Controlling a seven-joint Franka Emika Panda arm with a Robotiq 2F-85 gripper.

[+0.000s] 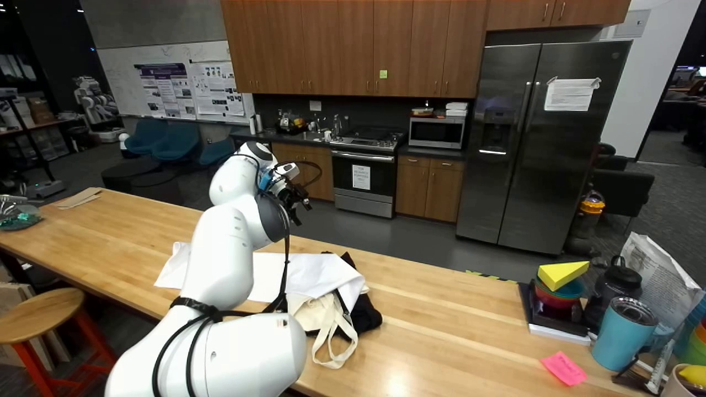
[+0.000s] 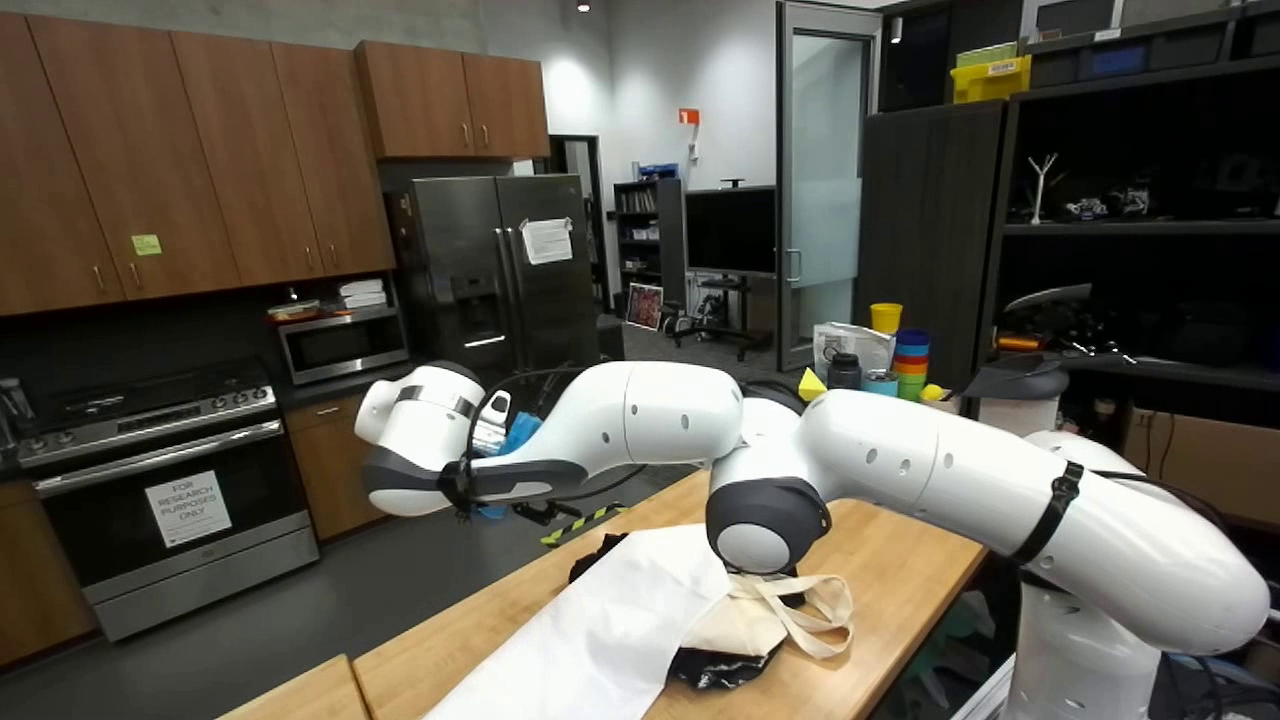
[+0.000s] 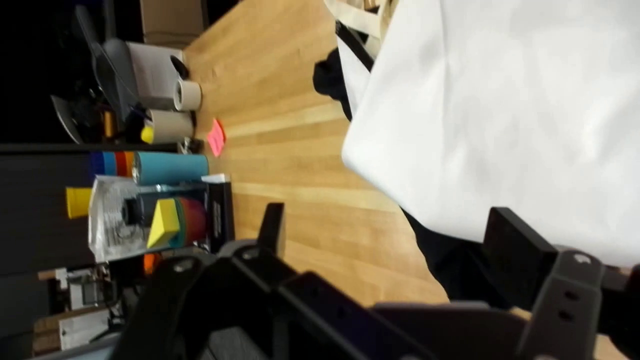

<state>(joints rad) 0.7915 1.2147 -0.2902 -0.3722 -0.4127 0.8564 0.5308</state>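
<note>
My gripper [image 3: 392,235] is open, with its two black fingers wide apart and nothing between them. In an exterior view the gripper [image 1: 299,205] hangs in the air by the table's far edge. A white cloth [image 3: 500,115] lies nearest to it, on the wooden table [image 3: 320,165]; the cloth also shows in both exterior views [image 1: 322,275] [image 2: 600,625]. Black fabric [image 3: 450,255] sticks out from under the white cloth. A cream tote bag [image 1: 311,311] with loose straps lies partly under the white cloth, on the black fabric. The gripper appears apart from the pile.
At one table end stand a blue tumbler [image 1: 620,333], a black bottle [image 1: 615,284], stacked bowls [image 1: 560,298] with a yellow wedge [image 1: 562,274] on top, and a pink note [image 1: 563,368]. Flat cardboard [image 1: 80,198] lies at the opposite end. A stool [image 1: 41,314] stands beside the table.
</note>
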